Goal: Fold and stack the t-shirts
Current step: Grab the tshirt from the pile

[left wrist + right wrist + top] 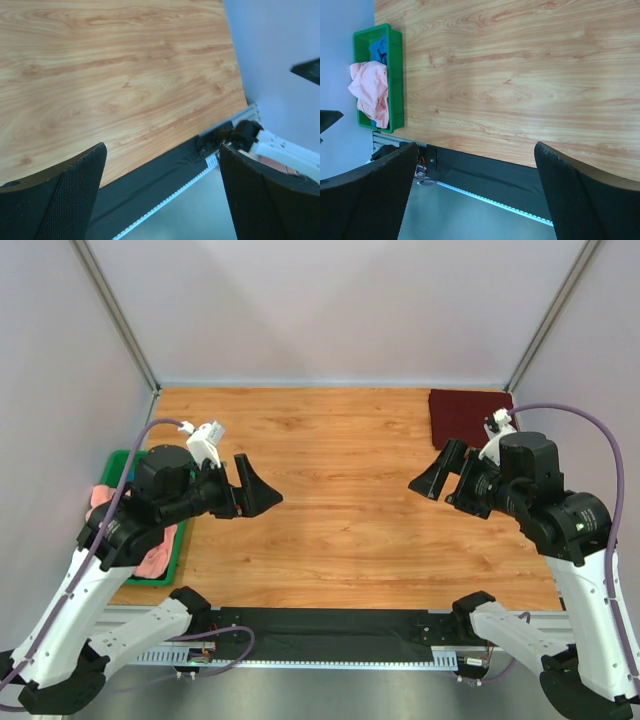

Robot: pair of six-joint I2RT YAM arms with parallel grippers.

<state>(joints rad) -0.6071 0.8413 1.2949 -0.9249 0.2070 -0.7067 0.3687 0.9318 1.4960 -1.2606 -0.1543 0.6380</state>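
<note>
A dark maroon t-shirt (468, 414) lies folded flat at the table's far right corner. A salmon-pink t-shirt (155, 558) hangs over the rim of a green bin at the left edge; in the right wrist view the pink shirt (370, 91) lies on a teal-blue shirt (379, 47) inside the bin. My left gripper (258, 490) is open and empty above the table's left middle. My right gripper (438, 474) is open and empty above the right middle. Both wrist views show the jaws wide apart with nothing between them.
The green plastic bin (396, 75) stands on the table at its left edge (118, 465). A black strip (330, 620) and metal rail run along the near edge. Grey walls enclose the wooden table (340, 510) on three sides.
</note>
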